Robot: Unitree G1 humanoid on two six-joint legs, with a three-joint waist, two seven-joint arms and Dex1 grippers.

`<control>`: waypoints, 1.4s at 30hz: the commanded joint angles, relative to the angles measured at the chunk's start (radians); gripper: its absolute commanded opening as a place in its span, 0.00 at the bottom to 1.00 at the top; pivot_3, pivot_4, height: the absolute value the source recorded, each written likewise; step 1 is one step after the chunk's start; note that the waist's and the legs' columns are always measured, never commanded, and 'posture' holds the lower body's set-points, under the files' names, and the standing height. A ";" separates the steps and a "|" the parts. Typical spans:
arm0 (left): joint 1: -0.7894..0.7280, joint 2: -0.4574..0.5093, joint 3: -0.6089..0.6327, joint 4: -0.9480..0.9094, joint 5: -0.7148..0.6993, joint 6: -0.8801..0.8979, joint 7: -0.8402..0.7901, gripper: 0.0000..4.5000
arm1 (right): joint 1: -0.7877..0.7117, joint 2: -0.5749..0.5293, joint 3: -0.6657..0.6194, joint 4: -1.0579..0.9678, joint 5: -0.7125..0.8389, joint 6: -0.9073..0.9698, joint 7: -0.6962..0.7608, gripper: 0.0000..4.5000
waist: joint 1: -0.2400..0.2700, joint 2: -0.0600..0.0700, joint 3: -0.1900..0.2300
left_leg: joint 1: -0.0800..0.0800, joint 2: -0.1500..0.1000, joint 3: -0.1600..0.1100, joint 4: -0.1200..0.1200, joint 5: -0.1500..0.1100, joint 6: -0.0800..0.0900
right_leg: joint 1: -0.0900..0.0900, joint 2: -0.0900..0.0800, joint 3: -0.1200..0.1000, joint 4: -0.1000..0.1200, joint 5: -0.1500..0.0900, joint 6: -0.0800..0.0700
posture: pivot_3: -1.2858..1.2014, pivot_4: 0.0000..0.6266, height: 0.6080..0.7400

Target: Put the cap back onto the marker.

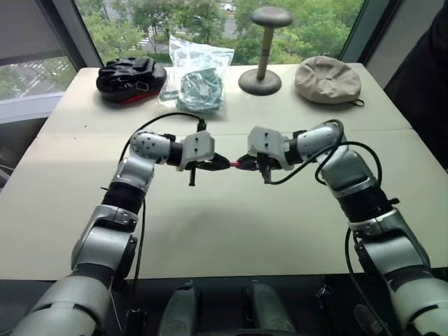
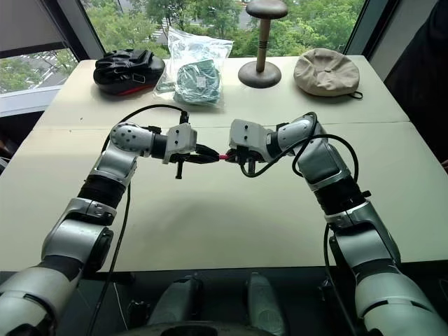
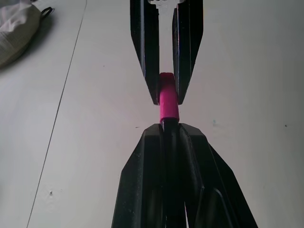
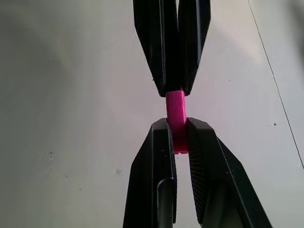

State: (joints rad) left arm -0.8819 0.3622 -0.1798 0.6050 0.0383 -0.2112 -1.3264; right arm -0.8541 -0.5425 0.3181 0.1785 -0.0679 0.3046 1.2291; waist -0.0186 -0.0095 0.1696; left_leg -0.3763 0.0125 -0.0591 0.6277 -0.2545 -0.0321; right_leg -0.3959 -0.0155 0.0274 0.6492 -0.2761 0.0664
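Midair above the tabletop's (image 1: 210, 231) middle, the left claw (image 1: 222, 164) was clamped on the marker (image 3: 169, 142), the right claw (image 1: 243, 163) pinching the cap (image 4: 176, 114), tips nearly meeting. Pushing straight along the marker's line looked best. Clutter sat at the far edge, well apart.

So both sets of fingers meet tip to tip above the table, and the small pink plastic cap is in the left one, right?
Not the left: the right wrist view shows the small pink plastic cap pinched in the right gripper. The left gripper holds the thin black marker.
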 commanded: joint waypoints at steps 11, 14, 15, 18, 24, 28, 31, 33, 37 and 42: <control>-0.063 -0.016 -0.125 0.019 0.096 -0.056 0.040 0.00 | -0.150 0.045 0.028 -0.014 -0.038 0.002 -0.055 0.00 | 0.002 0.000 0.000 | 0.000 0.000 0.000 0.000 0.000 0.000 | 0.000 0.000 0.000 0.000 0.000 0.000 | 0.52 0.24 1.00; -0.068 -0.031 -0.128 0.023 0.092 -0.051 0.040 0.00 | -0.144 0.075 0.031 -0.034 -0.031 0.059 -0.061 0.00 | 0.002 0.000 0.000 | 0.000 0.000 0.000 0.000 0.000 0.000 | 0.000 0.000 0.000 0.000 0.000 0.000 | 0.52 0.24 1.00; -0.067 -0.034 -0.129 0.024 0.091 -0.050 0.039 0.00 | -0.143 0.080 0.031 -0.038 -0.031 0.069 -0.063 0.00 | 0.002 0.000 0.000 | 0.000 0.000 0.000 0.000 0.000 0.000 | 0.000 0.000 0.000 0.000 0.000 0.000 | 0.52 0.24 1.00; -0.054 -0.042 -0.135 0.012 0.086 -0.044 0.027 0.00 | -0.139 0.099 0.032 -0.045 -0.030 0.096 -0.074 0.00 | 0.002 0.000 0.000 | 0.000 0.000 0.000 0.000 0.000 0.000 | 0.000 0.000 0.000 0.000 0.000 0.000 | 0.52 0.24 1.00; -0.026 -0.071 -0.146 -0.041 0.060 -0.002 0.002 0.00 | -0.152 0.141 0.039 -0.035 -0.043 0.132 -0.105 0.00 | 0.001 0.000 0.000 | 0.000 0.000 0.000 0.000 0.000 0.000 | -0.001 0.000 0.000 0.001 0.000 0.000 | 0.52 0.24 1.00; -0.021 -0.055 -0.160 -0.047 0.083 -0.018 -0.005 0.00 | -0.150 0.142 0.046 -0.043 -0.046 0.130 -0.096 0.00 | 0.001 0.000 0.000 | -0.001 0.000 0.000 0.000 0.000 0.000 | -0.001 0.000 0.000 0.001 0.000 0.000 | 0.52 0.24 1.00; -0.025 -0.053 -0.156 -0.041 0.088 -0.023 -0.001 0.00 | -0.151 0.141 0.047 -0.041 -0.048 0.128 -0.095 0.00 | 0.001 0.000 0.000 | 0.000 0.000 0.000 0.000 0.000 0.000 | -0.001 0.000 0.000 0.001 0.000 0.000 | 0.52 0.24 1.00; -0.028 -0.055 -0.151 -0.037 0.087 -0.023 0.004 0.00 | -0.150 0.136 0.048 -0.039 -0.053 0.123 -0.095 0.00 | 0.001 0.000 0.000 | 0.000 0.000 0.000 0.000 0.000 0.000 | -0.001 0.000 0.000 0.001 0.000 0.000 | 0.52 0.24 1.00; -0.028 -0.046 -0.141 -0.022 0.090 -0.038 0.015 0.00 | -0.142 0.112 0.051 -0.033 -0.068 0.101 -0.092 0.00 | 0.001 0.000 0.000 | 0.000 0.000 0.000 0.000 0.000 0.000 | -0.001 0.000 0.000 0.001 0.000 0.000 | 0.52 0.24 1.00; -0.024 -0.015 -0.113 0.000 0.082 -0.043 0.029 0.00 | -0.151 0.064 0.045 0.002 -0.107 0.066 -0.110 0.53 | 0.002 0.000 0.000 | -0.001 0.000 0.000 0.000 0.000 0.000 | -0.001 0.000 0.000 0.001 0.000 0.000 | 0.52 0.24 1.00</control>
State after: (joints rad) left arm -0.9104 0.3659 -0.2612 0.6169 0.1408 -0.2316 -1.2759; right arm -0.9331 -0.4835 0.4091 0.2214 -0.1789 0.4059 1.1583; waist -0.0171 -0.0094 0.1696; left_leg -0.3771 0.0124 -0.0591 0.6277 -0.2545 -0.0321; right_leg -0.3968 -0.0157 0.0273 0.6498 -0.2761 0.0663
